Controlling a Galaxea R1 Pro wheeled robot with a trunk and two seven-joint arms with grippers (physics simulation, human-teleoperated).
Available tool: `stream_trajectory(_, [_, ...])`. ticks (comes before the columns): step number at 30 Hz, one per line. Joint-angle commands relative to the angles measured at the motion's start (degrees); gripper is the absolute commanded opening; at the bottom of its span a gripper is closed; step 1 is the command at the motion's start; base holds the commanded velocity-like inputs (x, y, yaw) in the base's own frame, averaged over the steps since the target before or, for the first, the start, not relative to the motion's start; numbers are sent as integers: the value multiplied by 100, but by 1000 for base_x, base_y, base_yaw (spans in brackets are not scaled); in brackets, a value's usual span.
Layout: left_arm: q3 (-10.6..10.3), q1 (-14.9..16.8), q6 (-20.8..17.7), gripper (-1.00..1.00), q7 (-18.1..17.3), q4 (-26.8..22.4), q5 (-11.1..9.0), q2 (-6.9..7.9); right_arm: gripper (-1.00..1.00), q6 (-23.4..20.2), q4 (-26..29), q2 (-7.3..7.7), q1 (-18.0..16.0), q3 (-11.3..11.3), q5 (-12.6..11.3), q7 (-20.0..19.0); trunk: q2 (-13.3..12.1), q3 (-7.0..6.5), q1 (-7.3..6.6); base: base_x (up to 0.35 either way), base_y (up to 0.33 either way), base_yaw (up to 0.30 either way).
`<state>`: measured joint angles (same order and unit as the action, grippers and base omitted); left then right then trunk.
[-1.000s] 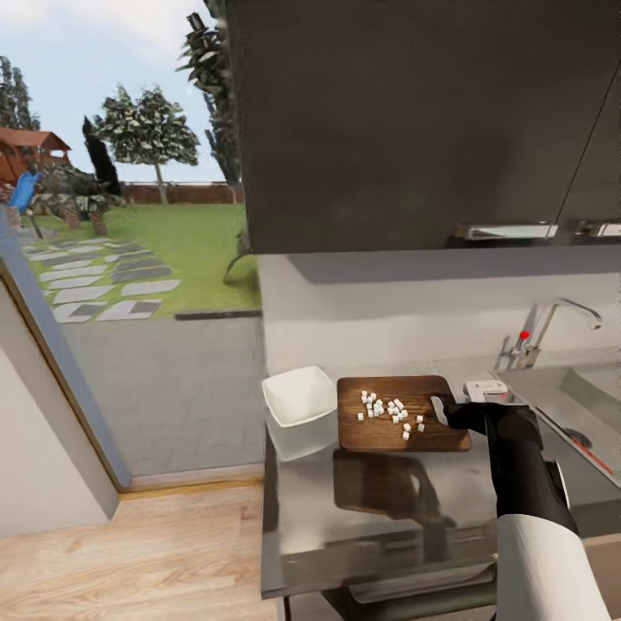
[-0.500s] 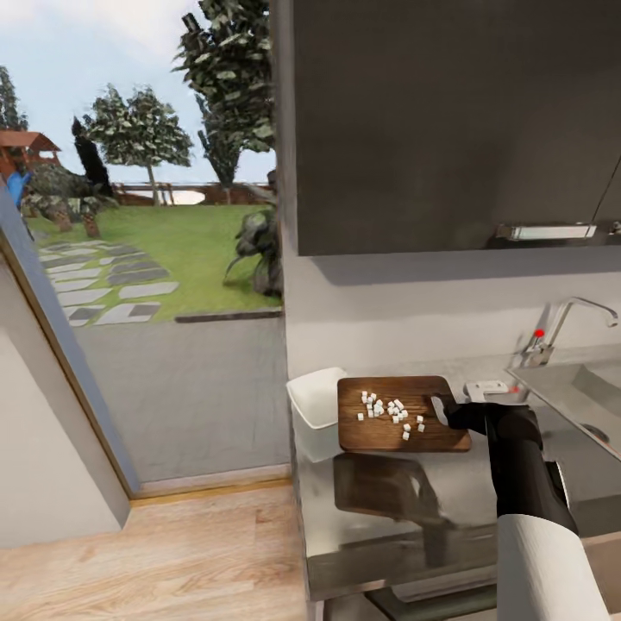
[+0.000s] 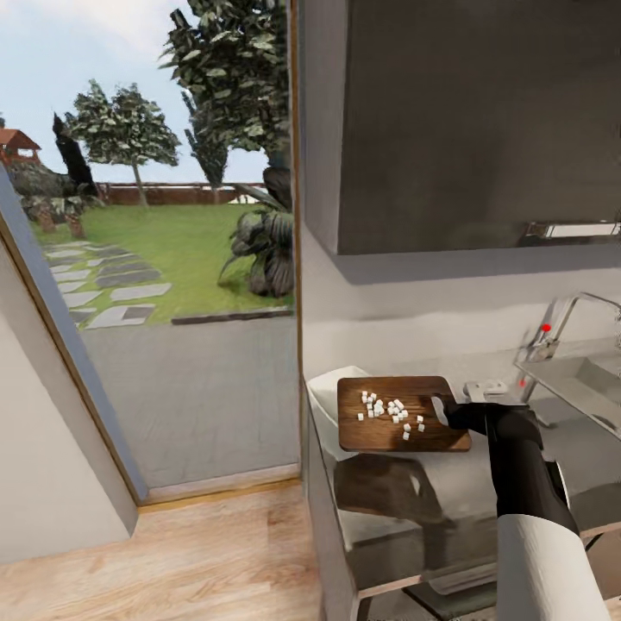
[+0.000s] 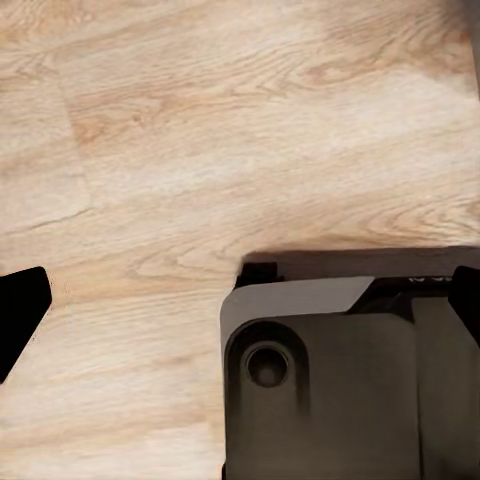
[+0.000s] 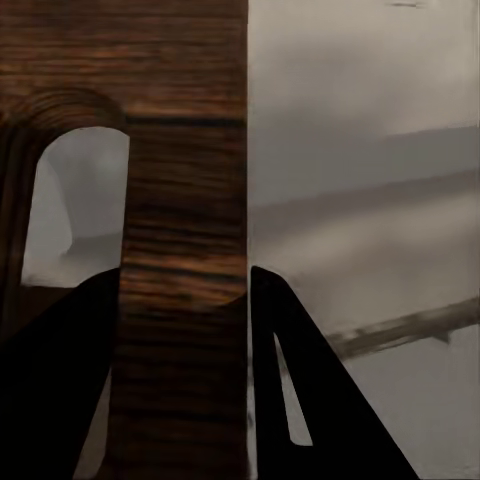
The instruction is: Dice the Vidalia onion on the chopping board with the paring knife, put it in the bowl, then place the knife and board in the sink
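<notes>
My right gripper [image 3: 444, 411] is shut on the handle end of the dark brown chopping board [image 3: 379, 431] and holds it level above the grey countertop [image 3: 457, 509]. Several white onion dice [image 3: 390, 410] lie on the board. In the right wrist view the board [image 5: 180, 200] sits between both fingers [image 5: 320, 400], next to its slot hole. The white bowl [image 3: 323, 398] stands at the counter's left end, partly hidden behind the board. The sink [image 3: 586, 379] and its faucet [image 3: 561, 317] are at the far right. I cannot make out the paring knife. My left gripper [image 4: 240, 300] is open over the floor.
A dark wall cabinet [image 3: 483, 121] hangs above the counter. Left of the counter's end a glass door looks onto a garden, above wooden floor [image 3: 172, 561]. The robot's dark base [image 4: 330, 390] shows under the left wrist.
The whole picture has shifted: counter, bowl and sink slid right in view. The board in my right gripper kept its place in the picture and now covers more of the bowl.
</notes>
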<state>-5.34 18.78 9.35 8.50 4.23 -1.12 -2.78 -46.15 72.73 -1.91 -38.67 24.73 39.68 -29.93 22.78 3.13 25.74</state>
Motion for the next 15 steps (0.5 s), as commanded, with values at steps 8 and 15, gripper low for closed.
stream_trajectory(8, [-46,9,40,100,20,25,-11,-3,-100,-8,6,-4,-9,15,58,-57,14,14,4,1,280,-174])
stream_trajectory(15, [-46,10,40,100,20,25,-11,5,-100,-8,9,-2,-9,19,58,-57,14,14,4,153,266,-173])
